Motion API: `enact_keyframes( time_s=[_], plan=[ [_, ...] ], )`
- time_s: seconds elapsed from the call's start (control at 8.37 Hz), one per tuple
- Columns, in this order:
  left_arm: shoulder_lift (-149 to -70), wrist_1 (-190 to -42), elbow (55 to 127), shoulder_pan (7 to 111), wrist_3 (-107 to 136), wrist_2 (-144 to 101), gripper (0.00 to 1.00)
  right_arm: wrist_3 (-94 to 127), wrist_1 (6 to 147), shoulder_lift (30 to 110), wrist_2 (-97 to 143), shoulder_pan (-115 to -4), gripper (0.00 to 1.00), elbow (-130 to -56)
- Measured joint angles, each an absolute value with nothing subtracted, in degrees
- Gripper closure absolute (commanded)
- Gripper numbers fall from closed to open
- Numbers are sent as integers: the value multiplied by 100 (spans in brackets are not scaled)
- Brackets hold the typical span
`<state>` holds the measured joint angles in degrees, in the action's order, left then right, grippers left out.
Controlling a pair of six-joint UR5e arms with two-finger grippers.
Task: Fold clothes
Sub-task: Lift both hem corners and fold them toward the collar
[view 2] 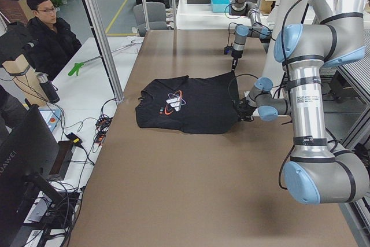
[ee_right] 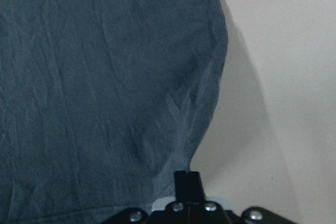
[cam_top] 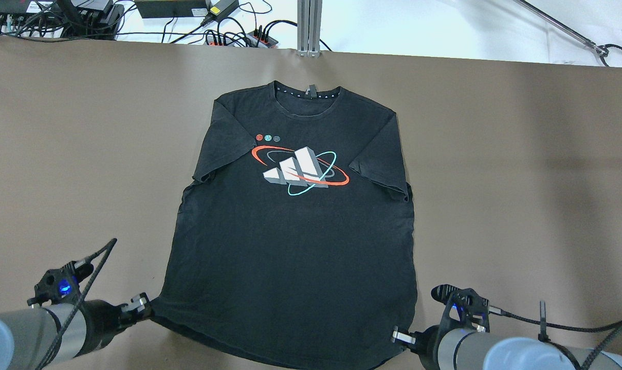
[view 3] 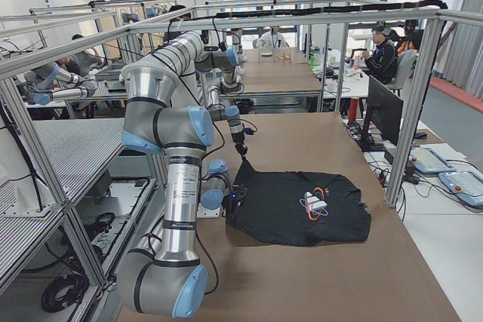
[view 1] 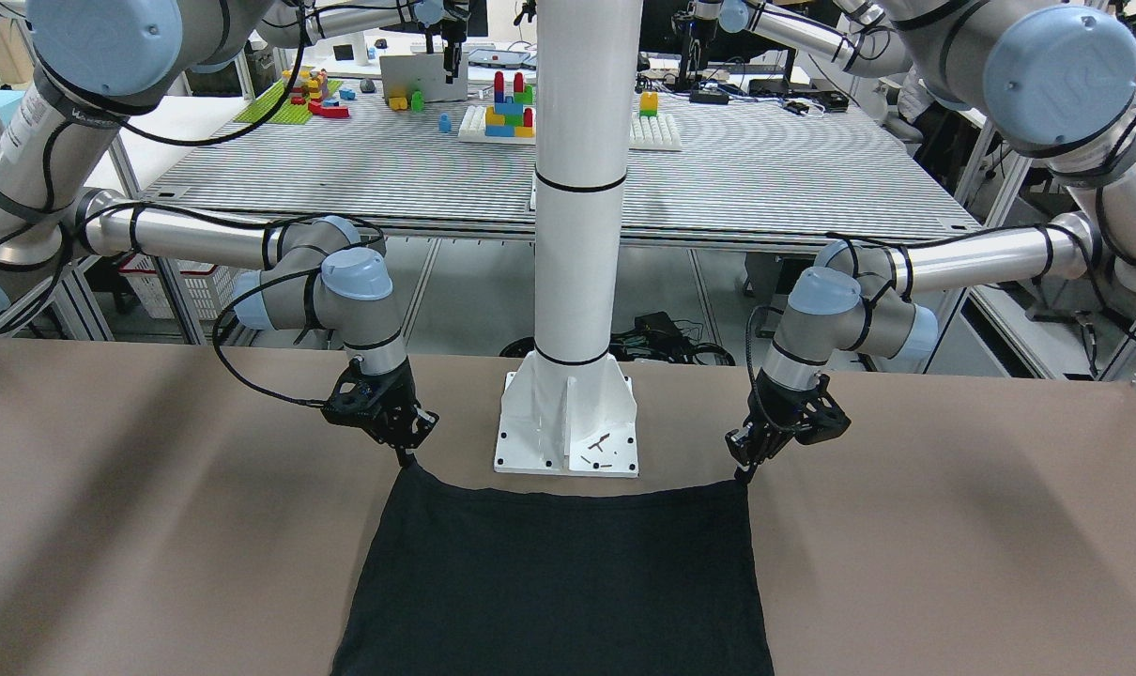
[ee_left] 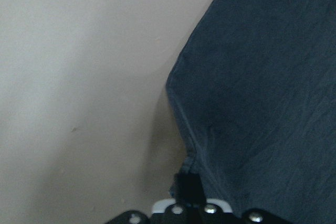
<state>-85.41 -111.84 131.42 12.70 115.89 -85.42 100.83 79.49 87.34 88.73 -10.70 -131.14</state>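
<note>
The black T-shirt (cam_top: 290, 246) had its hem nearest the overhead camera, on the robot's side. It lay spread flat and face up on the brown table (cam_top: 496, 180), with the collar at the far end and a white, red and teal print (cam_top: 300, 167) on the chest. At the near left hem corner the left gripper (cam_top: 145, 304) was pinching the fabric, its fingers pressed together on it. At the near right hem corner the right gripper (cam_top: 396, 336) was clamped on the cloth in the same way. In the front-facing view both corners peaked up to the fingertips. The white pillar (view 1: 577, 235) stood just behind the hem, between the two grippers.
</note>
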Motion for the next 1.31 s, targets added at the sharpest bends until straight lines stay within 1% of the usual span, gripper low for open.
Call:
enact_keyframes(
  time_s=[0.12,0.24,0.48,0.6,0.96,1.19,1.31],
  plan=[
    [-8745,-11181,13036,1703,11398,-8692,100,10082,8016,8536,9072,-1412,100,-13013],
    [-9091,-11180,12742,2176,11247,-8815,100,10081,8081,8221,9360,-1867,100,-12779],
    [-9883,-11198,11916,3034,11056,-9117,100,10032,8170,7643,9854,-2805,100,-12241],
    [-10107,-11208,11687,3369,11016,-9256,100,9902,8194,7447,9960,-3214,100,-12053],
    [-10477,-11231,11243,4054,10996,-9498,100,9506,8185,7092,10031,-4071,100,-11448],
    [-10809,-11239,10846,4311,10997,-9527,100,9257,8172,6863,10036,-4448,100,-11041],
    [-10871,-11241,10761,4415,10992,-9578,100,9125,8168,6702,10037,-4596,100,-10828]
  ],
)
